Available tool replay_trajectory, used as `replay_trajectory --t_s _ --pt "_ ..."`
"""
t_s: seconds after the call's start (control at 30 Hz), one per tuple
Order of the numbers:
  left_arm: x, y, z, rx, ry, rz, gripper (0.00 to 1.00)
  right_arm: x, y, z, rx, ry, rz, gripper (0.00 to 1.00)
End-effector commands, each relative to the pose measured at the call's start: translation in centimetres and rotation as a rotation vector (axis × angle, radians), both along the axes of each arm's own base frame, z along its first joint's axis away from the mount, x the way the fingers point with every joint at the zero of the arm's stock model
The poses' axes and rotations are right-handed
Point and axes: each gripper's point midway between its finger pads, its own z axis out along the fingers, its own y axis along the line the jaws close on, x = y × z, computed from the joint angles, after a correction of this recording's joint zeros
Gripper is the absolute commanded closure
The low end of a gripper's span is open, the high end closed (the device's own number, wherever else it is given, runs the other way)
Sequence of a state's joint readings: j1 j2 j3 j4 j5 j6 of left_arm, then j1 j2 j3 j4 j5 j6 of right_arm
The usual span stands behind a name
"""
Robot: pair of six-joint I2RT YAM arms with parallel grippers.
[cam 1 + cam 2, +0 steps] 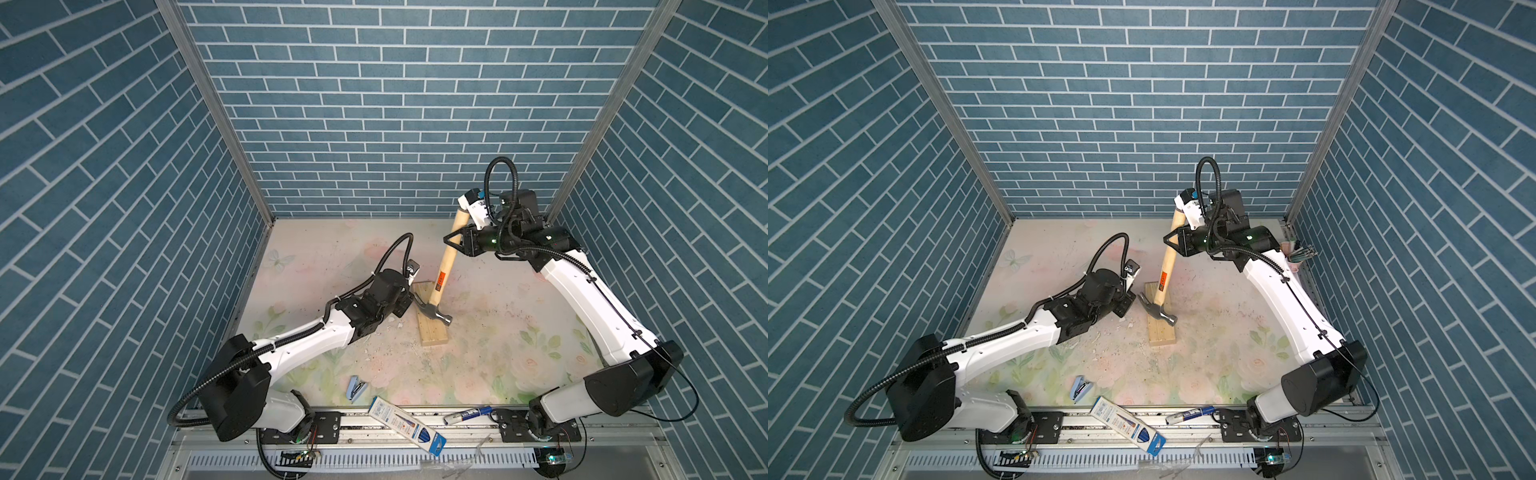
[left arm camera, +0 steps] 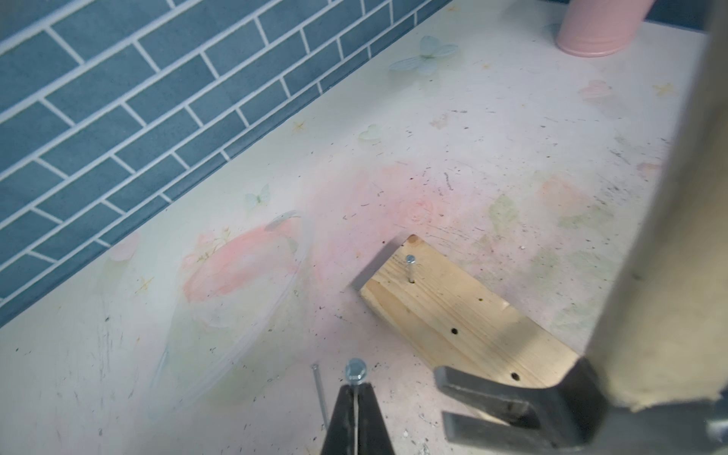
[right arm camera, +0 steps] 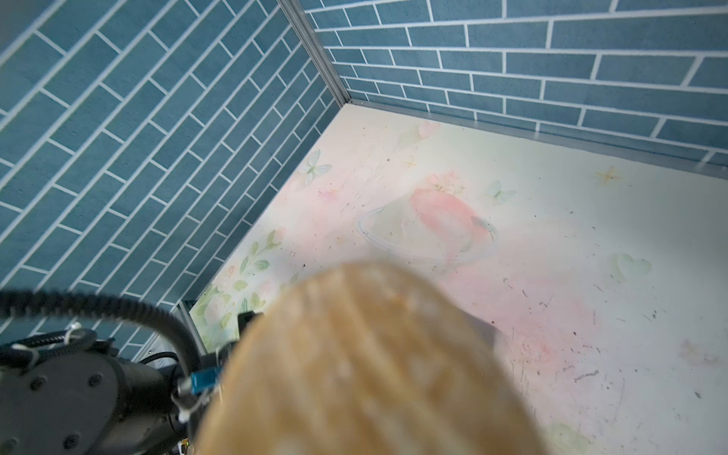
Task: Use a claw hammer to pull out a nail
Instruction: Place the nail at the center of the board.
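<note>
The claw hammer (image 1: pixel 444 268) (image 1: pixel 1164 272) hangs in the air with its grey head (image 1: pixel 435 314) above a pale wooden block (image 1: pixel 433 334) (image 1: pixel 1161 334) (image 2: pixel 453 311). My right gripper (image 1: pixel 454 241) (image 1: pixel 1172 241) is shut on the upper handle. In the right wrist view the blurred handle end (image 3: pixel 366 366) hides the jaws. My left gripper (image 2: pixel 356 388) (image 1: pixel 406 305), just left of the block, is shut on a nail (image 2: pixel 355 371) whose head sticks out past the tips. The forked claw (image 2: pixel 492 405) hangs close beside it. Another nail (image 2: pixel 410 268) stands in the block's far end.
A loose nail (image 2: pixel 320 390) lies on the table beside my left fingers. A pink cup (image 2: pixel 598 27) (image 1: pixel 1295 253) stands at the right wall. A blue stapler (image 1: pixel 357 388), a pen box (image 1: pixel 405 424) and a marker (image 1: pixel 467 414) lie along the front edge.
</note>
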State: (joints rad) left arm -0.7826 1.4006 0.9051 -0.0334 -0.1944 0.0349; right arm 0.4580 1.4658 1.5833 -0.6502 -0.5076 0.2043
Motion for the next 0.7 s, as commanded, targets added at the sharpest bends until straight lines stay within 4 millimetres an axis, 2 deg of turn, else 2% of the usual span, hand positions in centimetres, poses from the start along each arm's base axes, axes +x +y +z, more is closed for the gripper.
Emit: replay_trajectory --t_s 0.0,0.23,0.53,0.67 --pt "0.4 1.5 -1.0 -0.056 0.105 0.088 1.00 -0.4 -0.9 3.5 0.062 -0.104 -0.060 1.00" --pt "0.6 3.4 -4.4 -0.055 0.275 0.175 1.00 -1.0 -1.5 3.4 0.007 -0.223 -0.104 1.00" --pt "1.0 6.2 -8.5 -0.029 0.491 0.292 1.00 -1.7 -0.8 2.8 -0.213 -0.375 -0.129 1.00" --pt "1.0 7.1 -9.6 -0.010 0.538 0.324 1.00 -1.8 -0.8 2.5 -0.287 -0.410 -0.141 1.00"
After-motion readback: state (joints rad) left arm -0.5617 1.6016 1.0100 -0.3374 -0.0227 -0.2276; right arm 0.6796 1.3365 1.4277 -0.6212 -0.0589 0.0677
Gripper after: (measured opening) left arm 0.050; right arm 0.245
